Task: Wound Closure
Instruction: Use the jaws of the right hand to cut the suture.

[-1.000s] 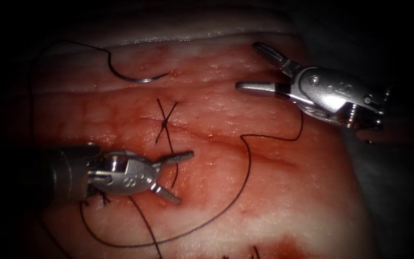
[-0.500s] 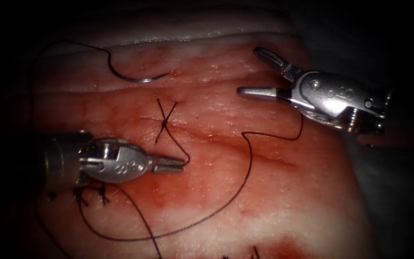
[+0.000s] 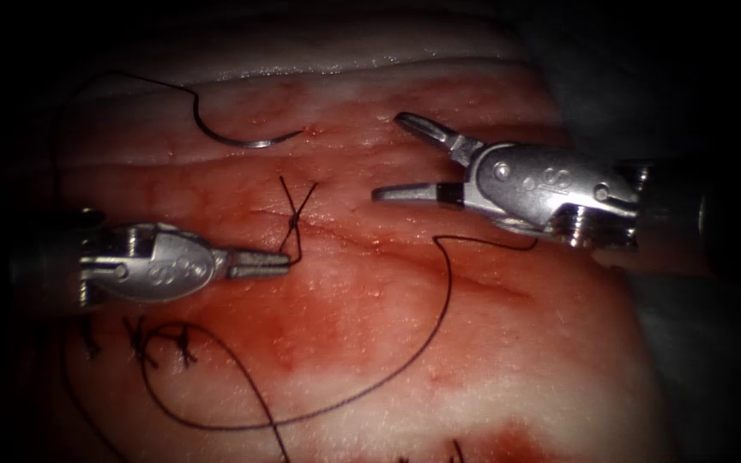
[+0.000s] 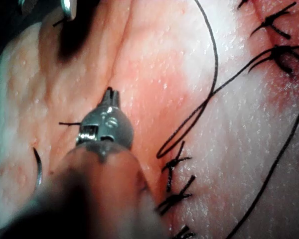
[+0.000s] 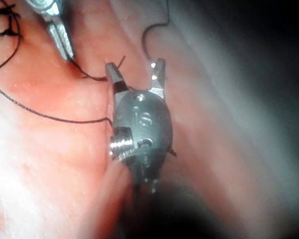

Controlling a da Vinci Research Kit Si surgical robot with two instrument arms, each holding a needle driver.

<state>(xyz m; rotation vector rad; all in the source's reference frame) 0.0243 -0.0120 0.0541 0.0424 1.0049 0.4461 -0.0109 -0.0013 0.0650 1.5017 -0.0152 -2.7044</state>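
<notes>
While the long loop of thread (image 3: 422,343) sweeps across the near part of the tissue (image 3: 490,360), the pale near edge sits clear of both tools, with only a few cut ends of thread (image 3: 454,448) poking up there. Just left of that, a row of finished knots (image 3: 158,343) lines the tissue under the left arm's tool. And there's the left claw (image 3: 278,262), pressed together, pinching the short thread tail (image 3: 295,249) that hangs from the crossed stitch (image 3: 295,214) on the cut (image 3: 370,244). The left wrist view shows that claw (image 4: 109,93) nose-down near the tissue, thin thread tail (image 4: 70,123) beside it, knots (image 4: 175,164) just alongside.

Across the cut on the right, the right claw (image 3: 400,159) is spread wide and holds nothing. It hovers above the tissue, tips pointing toward the stitch, open room between the two tools. The right wrist view confirms it: claw (image 5: 135,72) apart, thread (image 5: 50,117) running under it, the left arm's tool (image 5: 60,37) just beyond.

Further back, the needle (image 3: 246,137) lies loose on the tissue, held by neither tool and well apart from both, its curve opening toward the far edge, thread trailing off its left end. Behind it the far rim of the tissue (image 3: 370,64) drops into shadow.
</notes>
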